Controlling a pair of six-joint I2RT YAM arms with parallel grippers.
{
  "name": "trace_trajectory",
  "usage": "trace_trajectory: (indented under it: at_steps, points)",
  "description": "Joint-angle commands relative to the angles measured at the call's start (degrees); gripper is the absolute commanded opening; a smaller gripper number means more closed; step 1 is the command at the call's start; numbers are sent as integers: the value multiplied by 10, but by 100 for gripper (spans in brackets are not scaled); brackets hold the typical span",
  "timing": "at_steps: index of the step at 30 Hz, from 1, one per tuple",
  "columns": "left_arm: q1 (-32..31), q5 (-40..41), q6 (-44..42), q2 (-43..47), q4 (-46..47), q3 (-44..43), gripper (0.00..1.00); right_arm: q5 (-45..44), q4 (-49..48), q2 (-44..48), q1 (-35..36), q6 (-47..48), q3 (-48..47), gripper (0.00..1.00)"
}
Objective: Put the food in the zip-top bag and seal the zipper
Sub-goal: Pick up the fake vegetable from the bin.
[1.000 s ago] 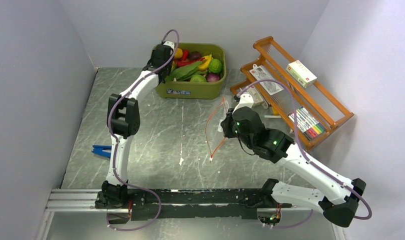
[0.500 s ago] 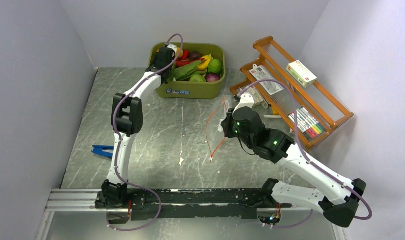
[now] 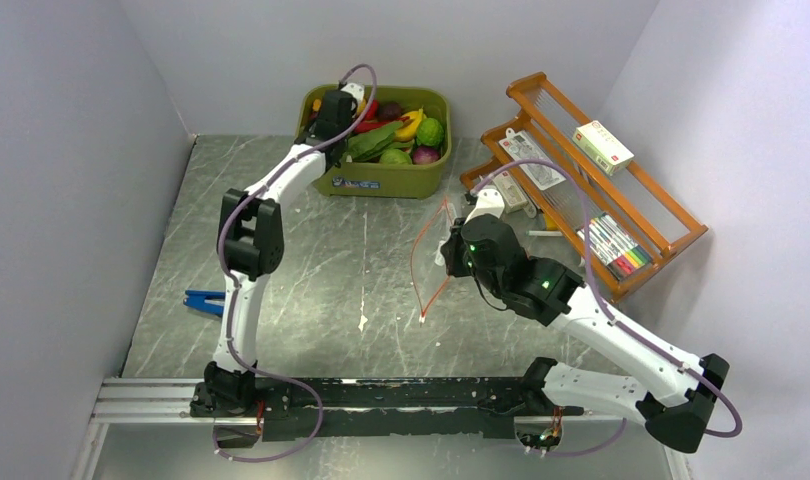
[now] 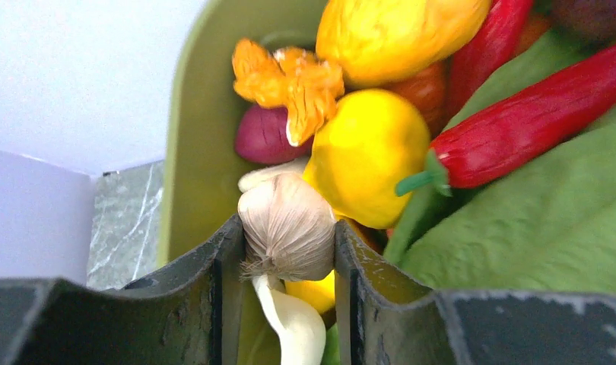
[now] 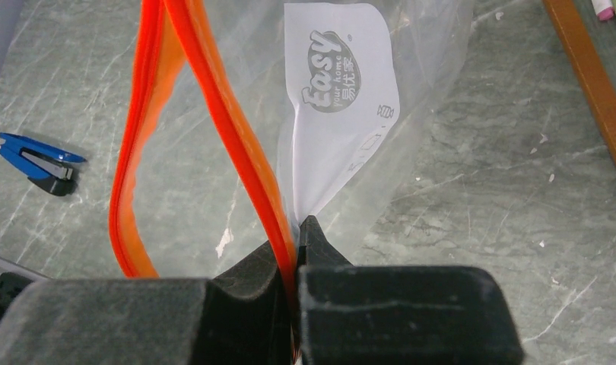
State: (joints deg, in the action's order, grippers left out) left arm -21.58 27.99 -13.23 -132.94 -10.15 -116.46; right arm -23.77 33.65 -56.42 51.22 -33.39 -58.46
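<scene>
Garlic [image 4: 290, 213] pinched in left gripper [image 4: 286, 236] inside tub [image 4: 191, 152]; smooth bulb could slip. Right gripper [image 5: 296, 243] clamped bag [image 5: 343, 84] at zipper [image 5: 207, 76]; mouth might sag shut.

Pale lilac walls [image 3: 71, 150], grey marble tabletop [image 3: 321, 260], wooden rack [image 3: 664, 195]

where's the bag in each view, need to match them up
Top: bag mid-table, held up by the right gripper, mouth open.
Right wrist: centre, rising from the gripper, orange zipper on its left.
Left wrist: not in it.
Shared landmark: blue stapler left of the bag in top; same stapler at left in right wrist.
</scene>
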Motion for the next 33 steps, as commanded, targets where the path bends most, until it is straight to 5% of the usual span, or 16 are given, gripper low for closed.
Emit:
trace_trajectory:
  at_steps: [1,9,14,23,33]
  points:
    - [-17,-24,20,89,19,8,20,-6,-15,3,1,6,6,0]
    - [-18,-84,82,131,-24,21,21,-5,-20,5,1,10,3,0]
    - [-19,-193,160,202,-59,65,21,4,-32,1,1,2,0,0]
    - [-18,-407,288,399,-43,250,21,38,-30,-54,-10,-23,-22,0]
    - [-18,-750,453,604,100,531,24,98,-62,-98,-23,-54,-47,0]
